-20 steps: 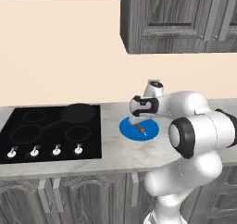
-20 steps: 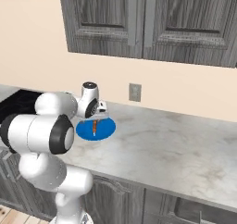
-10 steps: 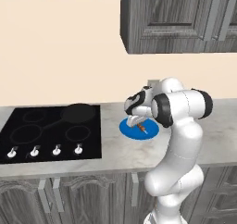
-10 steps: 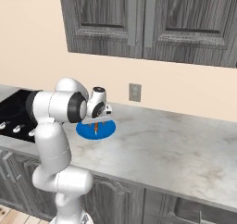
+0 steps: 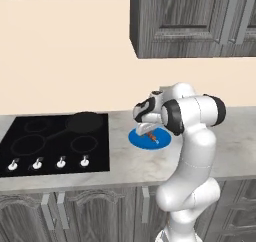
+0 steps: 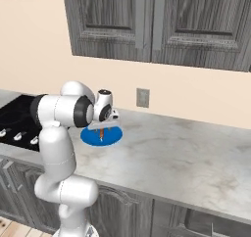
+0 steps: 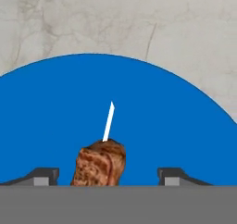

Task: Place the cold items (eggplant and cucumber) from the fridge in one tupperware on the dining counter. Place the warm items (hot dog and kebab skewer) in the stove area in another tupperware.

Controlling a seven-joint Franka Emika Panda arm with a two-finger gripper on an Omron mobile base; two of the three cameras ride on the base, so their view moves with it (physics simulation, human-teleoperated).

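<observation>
Now hand seemingly narrower around kebab skewer.

Black stovetop inset in marble counter; wall outlet.

White rounded arm segments; dark joints; small dark fingertips

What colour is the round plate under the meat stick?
Bright blue. The plate shows best in the hand view, with the kebab skewer lying on it.
</observation>
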